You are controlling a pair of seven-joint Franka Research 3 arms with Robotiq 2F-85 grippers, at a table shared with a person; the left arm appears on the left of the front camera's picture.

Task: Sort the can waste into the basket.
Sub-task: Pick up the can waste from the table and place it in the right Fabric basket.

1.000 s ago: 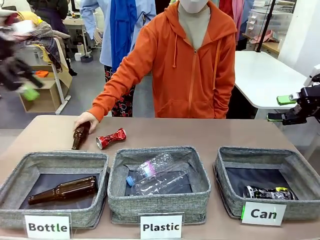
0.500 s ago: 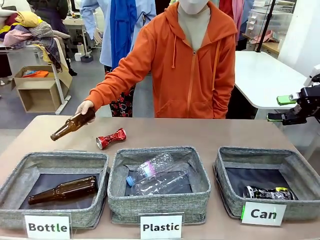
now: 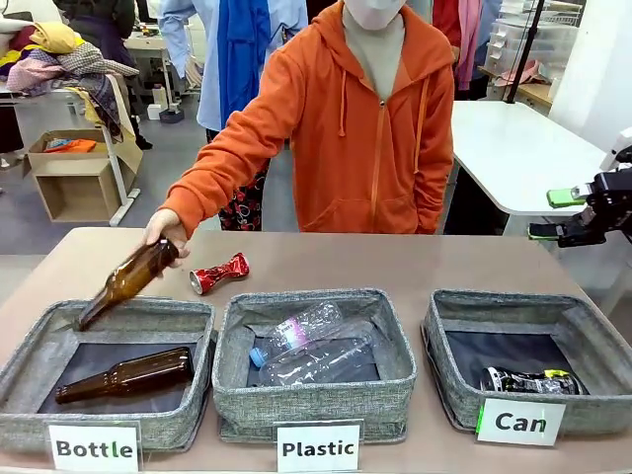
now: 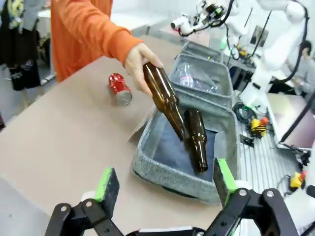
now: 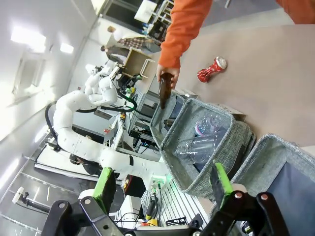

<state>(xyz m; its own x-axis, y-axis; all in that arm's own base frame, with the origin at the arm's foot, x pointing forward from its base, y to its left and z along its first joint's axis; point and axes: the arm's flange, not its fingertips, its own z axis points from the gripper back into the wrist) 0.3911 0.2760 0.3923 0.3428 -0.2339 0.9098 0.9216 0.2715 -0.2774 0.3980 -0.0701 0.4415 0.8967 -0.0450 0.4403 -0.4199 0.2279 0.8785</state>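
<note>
Cans lie well apart: the crushed red can point(image 3: 219, 274) rests on the table point(image 3: 395, 259) behind the bins, near the person's hand point(image 3: 165, 229), which tilts a brown bottle point(image 3: 128, 281) neck-down over the "Bottle" bin point(image 3: 109, 308). The dark can point(image 3: 530, 381) lies inside the "Can" basket point(image 3: 513, 299). The left gripper point(image 4: 166, 181) and right gripper point(image 3: 553, 214) both gape wide, holding nothing.

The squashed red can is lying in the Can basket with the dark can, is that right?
No. The squashed red can lies on the table, behind the Plastic basket. The dark can is alone in the Can basket. The front view shows it.
</note>
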